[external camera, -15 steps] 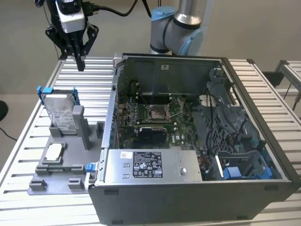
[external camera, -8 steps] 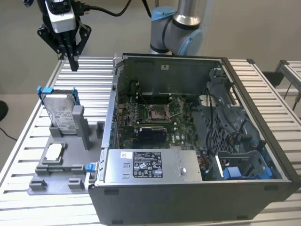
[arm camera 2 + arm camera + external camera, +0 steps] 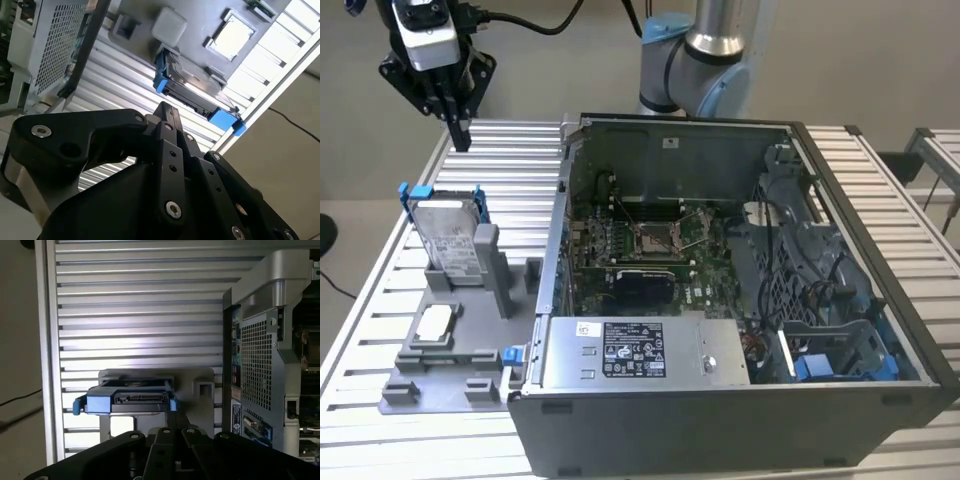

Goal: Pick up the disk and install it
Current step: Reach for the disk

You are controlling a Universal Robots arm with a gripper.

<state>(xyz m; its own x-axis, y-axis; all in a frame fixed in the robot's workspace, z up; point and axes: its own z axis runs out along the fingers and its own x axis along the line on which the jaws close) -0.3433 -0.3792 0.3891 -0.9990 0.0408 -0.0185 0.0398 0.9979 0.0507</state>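
Hand (image 3: 461,135), fingers closed together on nothing, hangs over the tabletop (image 3: 510,150) at the exterior view's upper left, apart from the disk (image 3: 448,240) and higher than it. Both wrist views show the closed fingertips aimed toward the disk's upper end. The disk stands on end in a slot of the grey fixture (image 3: 470,345), label facing the exterior camera, with its upper half clear of the slot. The fixture lies on the tabletop just beside the open case (image 3: 720,440), on the exterior view's left. A blue frame (image 3: 405,190) edges the disk, and its ears jut out at both upper corners, as the first wrist view (image 3: 127,400) shows end-on. Judged by its look, the disk is a stiff metal body, dense for its size and sensitive to knocks. Its bare metal faces would likely be slippery, and the plastic ears look too slight to carry load. The free upper part offers the likeliest hold, pinched across the two flat faces, below the connector edge and between the ears. No part of the installation is done yet.
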